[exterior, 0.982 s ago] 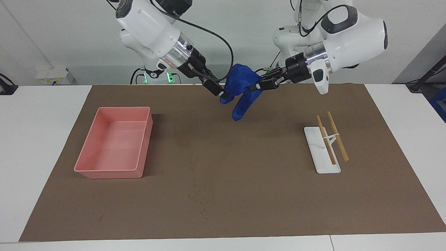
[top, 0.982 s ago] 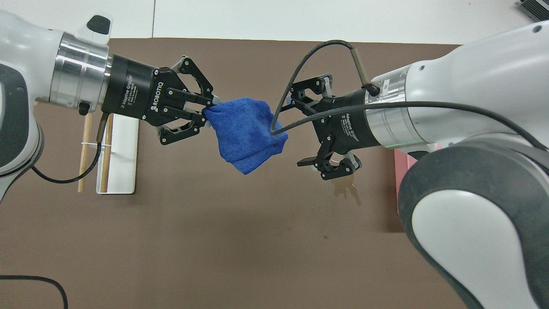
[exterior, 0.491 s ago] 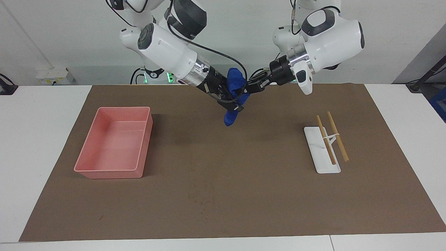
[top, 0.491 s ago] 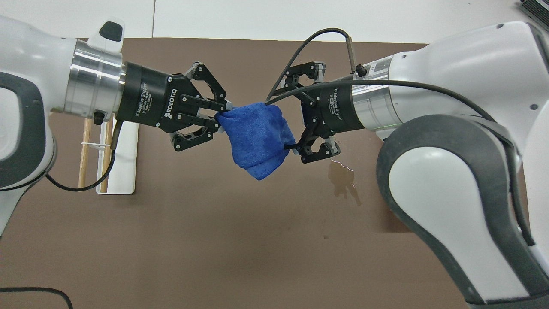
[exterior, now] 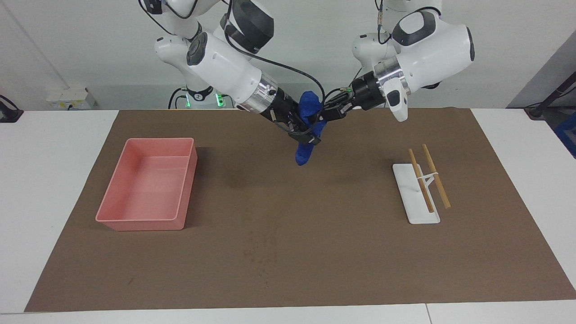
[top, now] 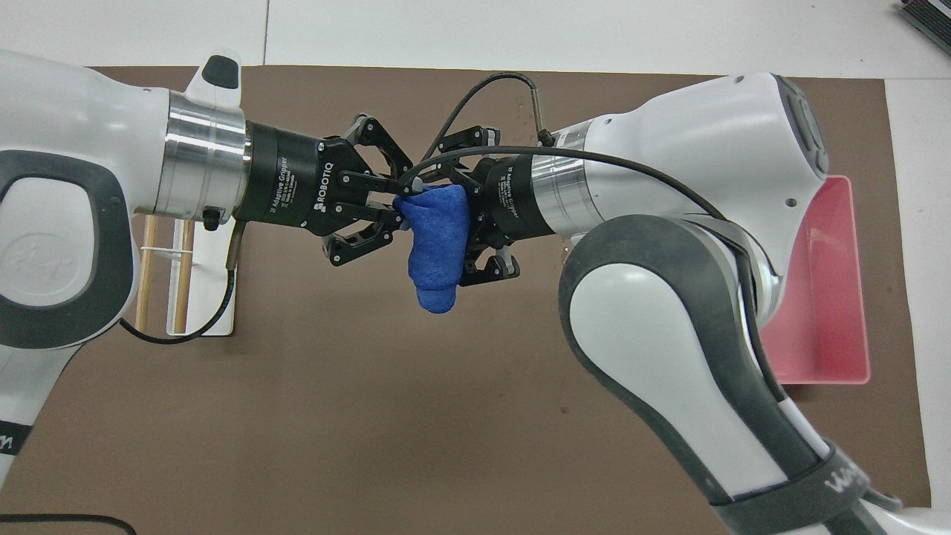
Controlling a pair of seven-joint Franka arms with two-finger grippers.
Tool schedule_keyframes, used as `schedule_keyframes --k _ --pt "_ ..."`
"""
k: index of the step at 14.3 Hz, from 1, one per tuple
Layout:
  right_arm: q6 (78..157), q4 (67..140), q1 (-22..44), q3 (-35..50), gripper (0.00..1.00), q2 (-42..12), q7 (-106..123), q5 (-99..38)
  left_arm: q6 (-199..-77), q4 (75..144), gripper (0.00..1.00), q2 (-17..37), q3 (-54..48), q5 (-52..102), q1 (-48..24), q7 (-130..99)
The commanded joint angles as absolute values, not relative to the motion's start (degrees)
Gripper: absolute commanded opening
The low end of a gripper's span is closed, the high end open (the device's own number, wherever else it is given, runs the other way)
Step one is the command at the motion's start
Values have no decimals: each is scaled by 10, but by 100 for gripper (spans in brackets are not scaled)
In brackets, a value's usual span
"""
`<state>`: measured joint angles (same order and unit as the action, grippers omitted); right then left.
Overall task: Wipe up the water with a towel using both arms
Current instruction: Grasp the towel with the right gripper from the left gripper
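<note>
A robotics lab is indicated; two white jointed arms are mounted at one end of a white surface covered by a brown mat; bare pale walls are seen around it; cabling and green status lights are visible at the arm bases.

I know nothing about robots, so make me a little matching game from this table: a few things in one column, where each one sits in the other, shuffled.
Things:
1. fuzzy royal-blue towel
2. pink rectangular plastic tray
3. pair of wooden rods
4. white rectangular base

Places:
A. held up above the white base
B. on the brown mat, toward the left arm's end
C. up in the air between the two grippers
D. on the brown mat, toward the right arm's end

Pairs: 1-C, 2-D, 3-A, 4-B
</note>
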<state>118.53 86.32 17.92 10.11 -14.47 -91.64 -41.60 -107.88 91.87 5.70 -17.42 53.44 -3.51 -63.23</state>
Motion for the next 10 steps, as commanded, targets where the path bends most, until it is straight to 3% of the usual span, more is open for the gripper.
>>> schedule_keyframes --k 1,6,7,9,10 --pt "1203 860 185 103 0 -148 -911 -417 -1068 935 0 33 -172 555 -35 -637" --pt "1196 860 179 101 0 -137 -910 -404 -1069 932 0 27 -167 546 -33 -632" --pt "1194 860 178 101 0 -134 -911 -401 -1070 932 14 25 -167 540 -33 -630" --pt "1187 861 178 100 0 -128 -911 -396 -1078 927 100 23 -167 512 -37 -641" --pt "1185 862 178 100 0 -127 -911 -383 -1077 929 100 17 -168 501 -38 -642"
